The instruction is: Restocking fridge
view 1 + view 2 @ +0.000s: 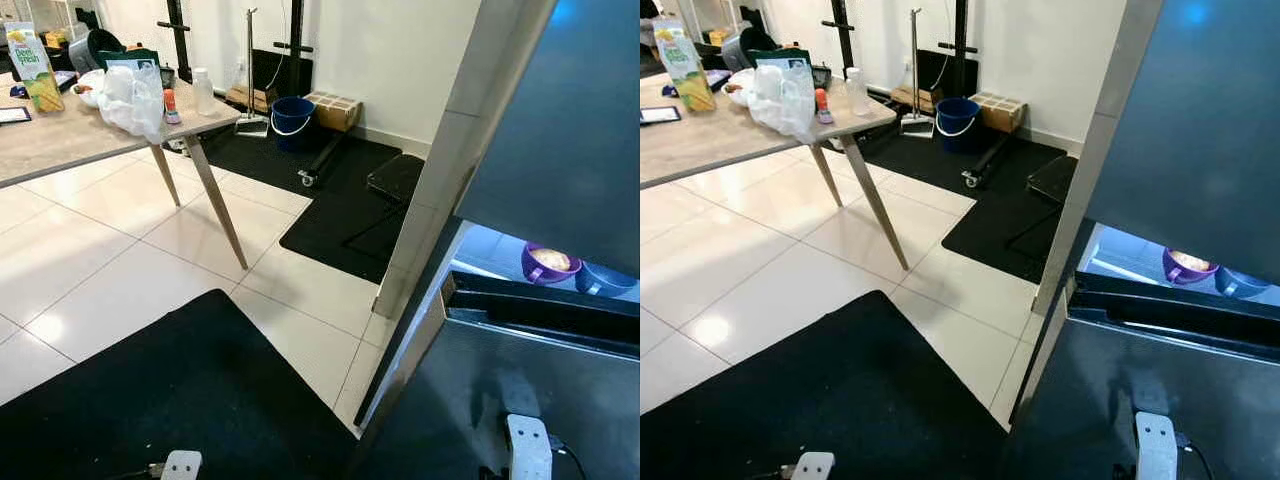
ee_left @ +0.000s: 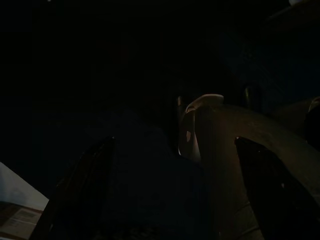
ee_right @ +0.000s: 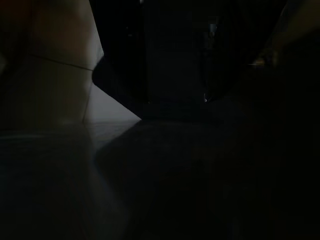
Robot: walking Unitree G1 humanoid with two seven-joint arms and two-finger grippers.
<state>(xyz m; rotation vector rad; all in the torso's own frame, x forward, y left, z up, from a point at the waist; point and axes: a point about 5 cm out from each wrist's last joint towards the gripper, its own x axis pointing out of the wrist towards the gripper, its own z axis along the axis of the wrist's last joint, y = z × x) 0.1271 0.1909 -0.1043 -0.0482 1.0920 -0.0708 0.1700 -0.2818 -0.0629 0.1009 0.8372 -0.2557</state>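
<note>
The fridge (image 1: 560, 150) stands ajar beside the robot; the groceries wait well apart from it on the counter (image 1: 60, 140): juice carton (image 1: 33, 68), plastic bag (image 1: 133, 98), bottle (image 1: 204, 92). Inside the fridge sit a purple bowl (image 1: 546, 264) holding something pale and a blue bowl (image 1: 604, 279). Turning away could clip the fridge door. I cannot tell either pincer's state.

Both arms hang low, the right one moving. Left arm (image 1: 181, 465): silver wrist plate just showing. Right arm (image 1: 528, 447): silver wrist plate with cable beside. Fingers' state unreadable.
</note>
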